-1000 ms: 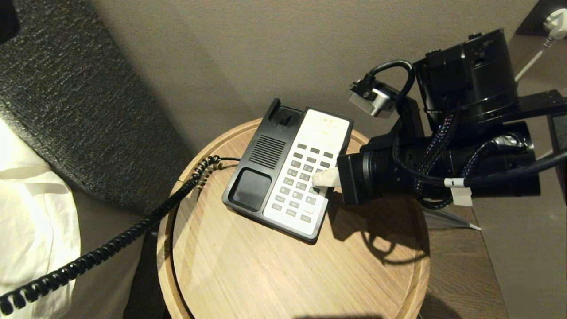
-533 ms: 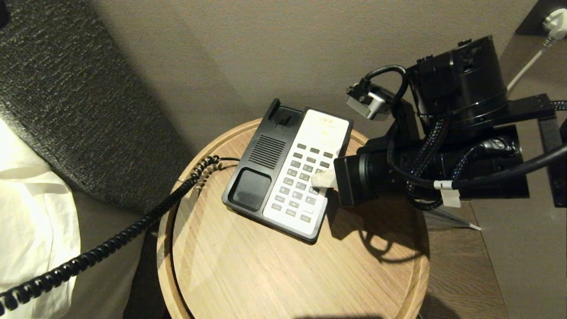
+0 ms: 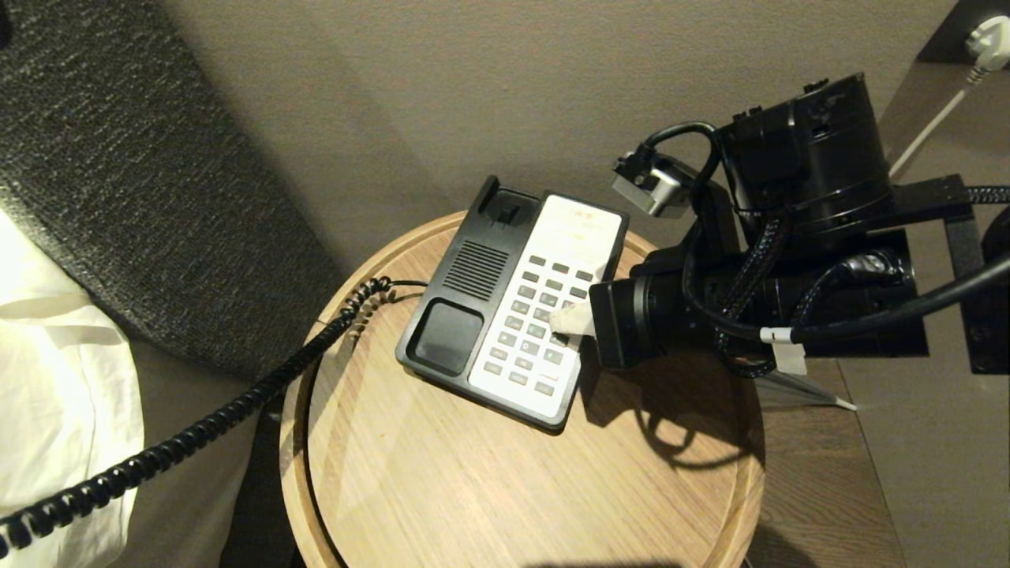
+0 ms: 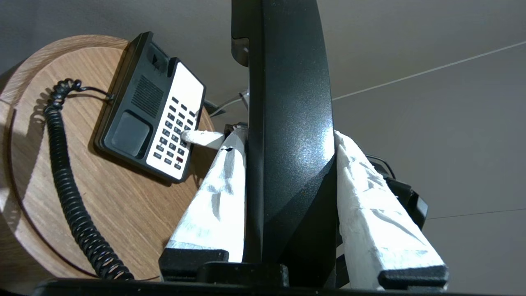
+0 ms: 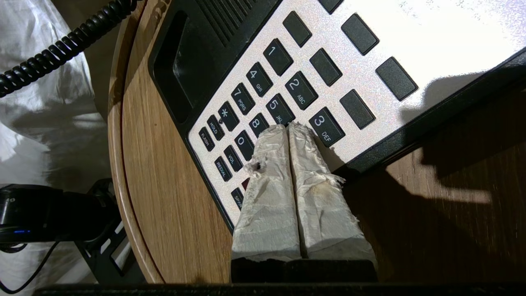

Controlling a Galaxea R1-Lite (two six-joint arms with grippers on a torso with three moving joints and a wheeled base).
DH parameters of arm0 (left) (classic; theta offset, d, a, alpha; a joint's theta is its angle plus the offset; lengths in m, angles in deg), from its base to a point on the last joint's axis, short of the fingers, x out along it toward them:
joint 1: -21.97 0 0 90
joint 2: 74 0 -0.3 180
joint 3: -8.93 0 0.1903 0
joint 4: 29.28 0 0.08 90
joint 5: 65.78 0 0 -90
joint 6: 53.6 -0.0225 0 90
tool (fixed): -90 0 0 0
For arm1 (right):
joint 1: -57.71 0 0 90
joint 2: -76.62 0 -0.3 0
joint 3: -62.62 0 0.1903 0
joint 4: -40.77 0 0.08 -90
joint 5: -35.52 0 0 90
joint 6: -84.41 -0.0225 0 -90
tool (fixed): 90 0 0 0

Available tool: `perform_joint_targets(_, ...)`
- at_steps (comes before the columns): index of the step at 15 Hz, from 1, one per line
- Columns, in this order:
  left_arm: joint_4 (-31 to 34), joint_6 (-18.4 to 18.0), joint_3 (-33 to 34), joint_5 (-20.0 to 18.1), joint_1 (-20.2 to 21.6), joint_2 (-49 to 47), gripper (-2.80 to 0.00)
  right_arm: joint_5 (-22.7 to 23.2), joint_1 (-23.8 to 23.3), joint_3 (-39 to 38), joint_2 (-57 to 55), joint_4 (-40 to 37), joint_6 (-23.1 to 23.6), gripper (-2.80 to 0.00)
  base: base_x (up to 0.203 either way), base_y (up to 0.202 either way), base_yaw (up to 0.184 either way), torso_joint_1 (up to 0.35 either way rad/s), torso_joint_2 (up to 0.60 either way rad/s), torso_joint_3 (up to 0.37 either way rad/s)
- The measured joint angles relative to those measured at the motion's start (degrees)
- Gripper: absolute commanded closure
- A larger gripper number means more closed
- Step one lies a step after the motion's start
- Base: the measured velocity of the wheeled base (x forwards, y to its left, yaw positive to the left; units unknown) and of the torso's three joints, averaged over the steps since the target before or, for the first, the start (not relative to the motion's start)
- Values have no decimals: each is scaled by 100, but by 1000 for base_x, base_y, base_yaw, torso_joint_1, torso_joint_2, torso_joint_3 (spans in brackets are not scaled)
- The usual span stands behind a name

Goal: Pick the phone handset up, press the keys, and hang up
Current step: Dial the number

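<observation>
Over keypad [image 5: 263, 102], closed right pincer [image 5: 287, 128]

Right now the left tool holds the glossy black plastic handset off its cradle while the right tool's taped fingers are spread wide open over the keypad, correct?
Not quite. The right tool has its taped fingers pressed together, tips on the keypad, as the right wrist view shows. The left tool does hold the glossy black plastic handset.
</observation>
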Motion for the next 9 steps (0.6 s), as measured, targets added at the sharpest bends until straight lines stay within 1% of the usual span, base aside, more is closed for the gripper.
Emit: perform_joint_targets(9, 21, -11, 35, 0, -2, 12, 0, 40, 94, -84, 294, -105, -55, 0, 0, 0, 0, 0, 0, 0)
